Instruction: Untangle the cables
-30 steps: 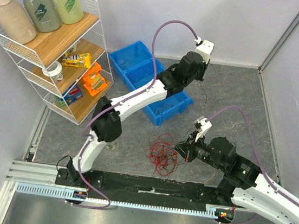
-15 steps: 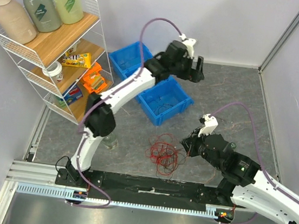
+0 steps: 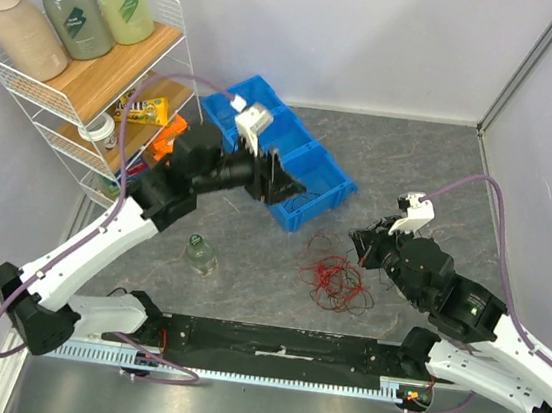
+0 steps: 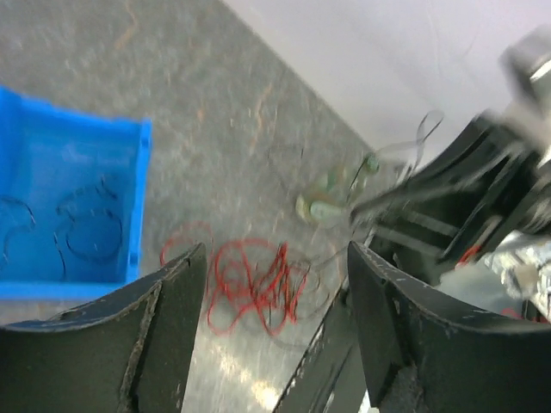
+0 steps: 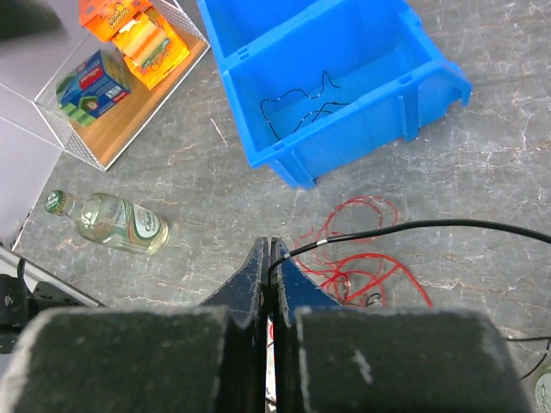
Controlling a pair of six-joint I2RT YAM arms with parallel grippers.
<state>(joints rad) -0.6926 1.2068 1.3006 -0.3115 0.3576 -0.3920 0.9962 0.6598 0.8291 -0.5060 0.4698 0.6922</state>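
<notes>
Some black wires (image 5: 301, 107) in blue bin (image 5: 362, 138); red cables (image 5: 366, 262) on bench (image 5: 491, 155). L claw (image 4: 274, 258) wide; R claw (image 5: 269, 249) pinches black wire (image 5: 413, 225).

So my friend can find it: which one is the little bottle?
Look at the wire shelf on the left; near its foot, on the grey table, is a small clear bottle. Unlike the big pump bottles standing on top, it has a green cap.

Three pump bottles (image 3: 18, 26), one wire rack (image 3: 111, 70), one blue bin (image 3: 325, 172), two glass bottles (image 3: 198, 254), one cable tangle (image 3: 336, 274)
</notes>
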